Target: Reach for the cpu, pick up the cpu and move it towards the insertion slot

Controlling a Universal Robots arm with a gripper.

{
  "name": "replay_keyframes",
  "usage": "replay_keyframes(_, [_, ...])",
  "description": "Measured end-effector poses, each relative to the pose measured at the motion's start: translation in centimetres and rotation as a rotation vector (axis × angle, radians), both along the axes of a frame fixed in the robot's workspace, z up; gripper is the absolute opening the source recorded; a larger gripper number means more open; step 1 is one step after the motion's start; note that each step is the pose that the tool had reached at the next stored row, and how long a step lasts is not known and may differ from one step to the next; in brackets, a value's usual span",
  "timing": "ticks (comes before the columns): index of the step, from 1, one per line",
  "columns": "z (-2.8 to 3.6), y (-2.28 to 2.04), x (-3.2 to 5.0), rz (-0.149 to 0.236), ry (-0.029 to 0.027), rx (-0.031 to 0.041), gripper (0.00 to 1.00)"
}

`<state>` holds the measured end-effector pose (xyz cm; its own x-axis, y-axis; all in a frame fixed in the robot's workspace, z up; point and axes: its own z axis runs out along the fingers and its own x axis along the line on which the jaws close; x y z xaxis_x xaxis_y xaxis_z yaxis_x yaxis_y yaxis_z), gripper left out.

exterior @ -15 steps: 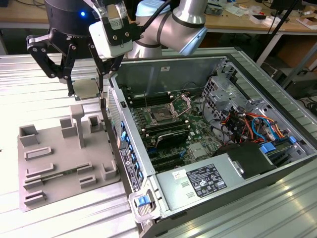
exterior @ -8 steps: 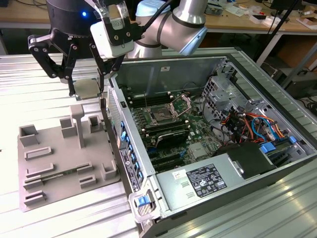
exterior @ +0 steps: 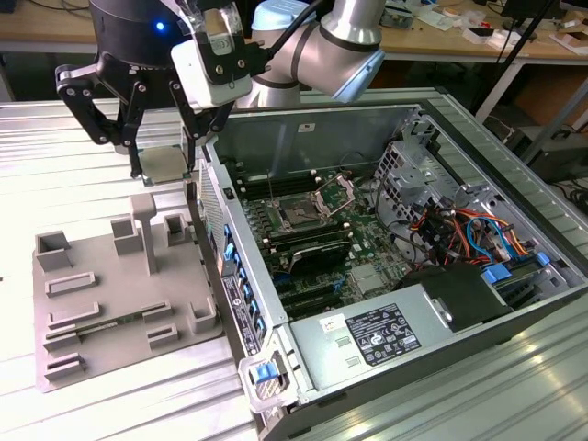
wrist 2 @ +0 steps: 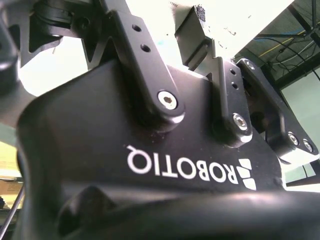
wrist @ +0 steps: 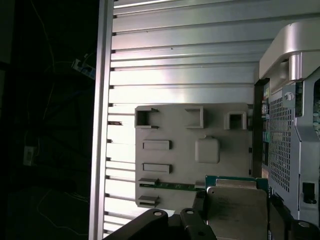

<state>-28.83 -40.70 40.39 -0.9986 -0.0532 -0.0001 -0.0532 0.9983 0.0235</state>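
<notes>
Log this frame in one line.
phase: cpu held aloft | gripper: shut on cpu | cpu: above grey tray, beside case | insertion slot: inside case, not reached

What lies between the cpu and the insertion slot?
In the exterior view, the case wall and black memory slots lie between the cpu, held by the tool, and the insertion slot.
</notes>
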Motion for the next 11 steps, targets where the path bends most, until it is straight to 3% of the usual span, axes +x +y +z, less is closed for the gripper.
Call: replay_keyframes(11, [0.00,0.00,0.26,0.000,0.0000,0.0000,0.55])
